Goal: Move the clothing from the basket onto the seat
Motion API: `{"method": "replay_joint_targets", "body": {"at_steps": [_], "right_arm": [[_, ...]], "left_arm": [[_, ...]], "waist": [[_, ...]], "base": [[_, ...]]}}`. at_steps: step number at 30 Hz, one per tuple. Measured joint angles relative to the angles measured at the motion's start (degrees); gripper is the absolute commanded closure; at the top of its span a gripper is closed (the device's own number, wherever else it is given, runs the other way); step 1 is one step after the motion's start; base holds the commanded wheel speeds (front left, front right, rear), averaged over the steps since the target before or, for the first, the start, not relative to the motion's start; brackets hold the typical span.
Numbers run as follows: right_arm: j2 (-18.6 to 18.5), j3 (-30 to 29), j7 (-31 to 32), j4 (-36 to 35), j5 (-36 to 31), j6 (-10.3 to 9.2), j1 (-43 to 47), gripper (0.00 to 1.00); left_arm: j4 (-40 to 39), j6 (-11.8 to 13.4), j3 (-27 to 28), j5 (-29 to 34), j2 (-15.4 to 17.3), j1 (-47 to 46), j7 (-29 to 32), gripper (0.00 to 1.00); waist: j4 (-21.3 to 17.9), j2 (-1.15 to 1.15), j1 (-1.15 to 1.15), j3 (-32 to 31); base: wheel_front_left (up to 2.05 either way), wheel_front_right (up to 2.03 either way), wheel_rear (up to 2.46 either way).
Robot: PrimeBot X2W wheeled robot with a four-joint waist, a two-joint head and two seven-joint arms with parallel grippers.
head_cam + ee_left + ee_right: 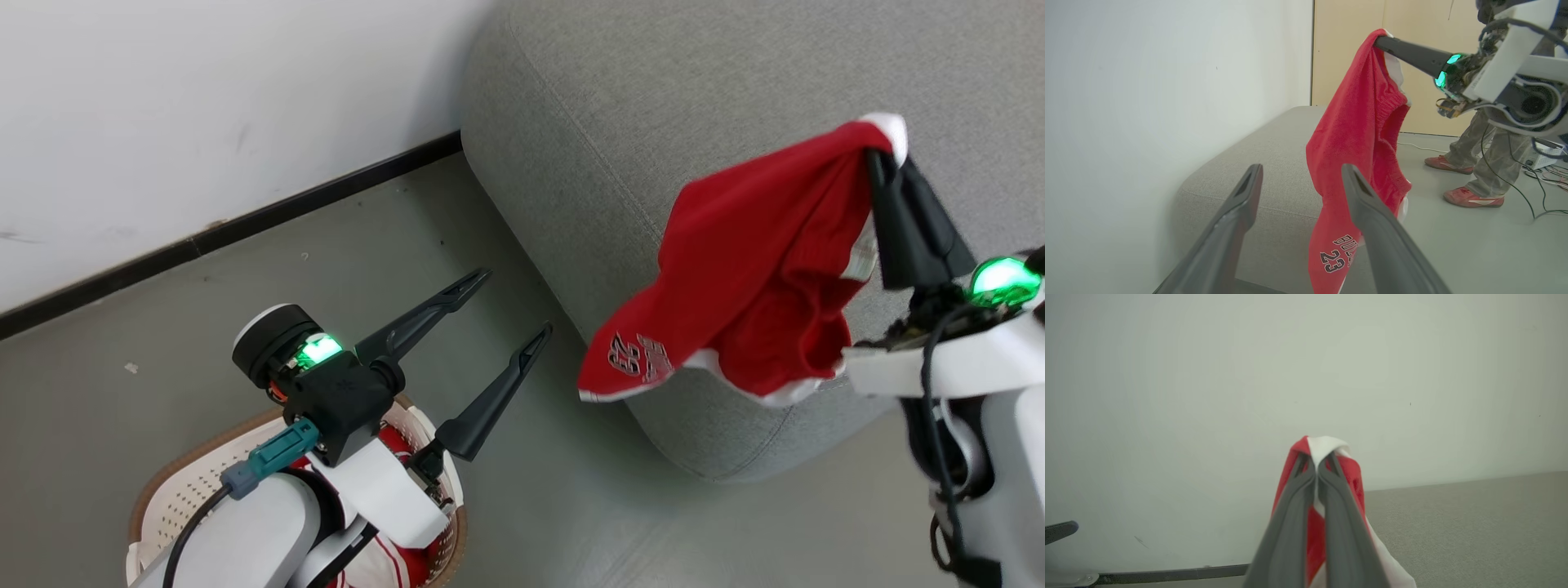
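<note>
Basket (184,490) on floor (522,506), clothing (397,445) inside; seat (653,122) to its right. Left hand (516,300) between them. Shorts (759,269) hang from right hand (886,155) at seat's edge.

The head view looks steeply down from above onto the floor (326,269), taking in the rounded near corner of the seat (620,106) at upper right and the basket (175,490) at the bottom-left edge. The left wrist view, carried over the basket, faces roughly level along the spread fingers of the left gripper (1302,169) toward that same seat corner, sharing with the head view the hanging clothing (1355,134) and the right gripper (1378,41) pinching it. The right wrist view sits closest, tight on that pinched hem, facing the white wall (1208,375) across the seat's top.
</note>
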Motion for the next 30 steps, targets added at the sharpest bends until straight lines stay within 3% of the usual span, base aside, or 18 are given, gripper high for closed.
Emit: {"method": "replay_joint_targets", "body": {"at_steps": [15, 30], "right_arm": [[0.2, -5.0, 0.0, 9.8, 1.6, 0.0, -15.1, 1.0], [-7.5, -5.2, 4.3, 18.1, 0.5, 0.01, -35.0, 1.0]], "left_arm": [[-4.9, 1.5, 0.0, 1.1, 1.1, -0.2, 3.4, 0.0], [-9.6, 2.2, 0.2, 1.3, 1.3, -2.9, 6.1, 0.0]], "waist": [[2.2, 0.0, 0.0, 5.7], [5.1, 0.0, 0.0, 13.0]], "base": [[0.0, 0.0, 0.0], [0.0, 0.0, 0.0]]}}
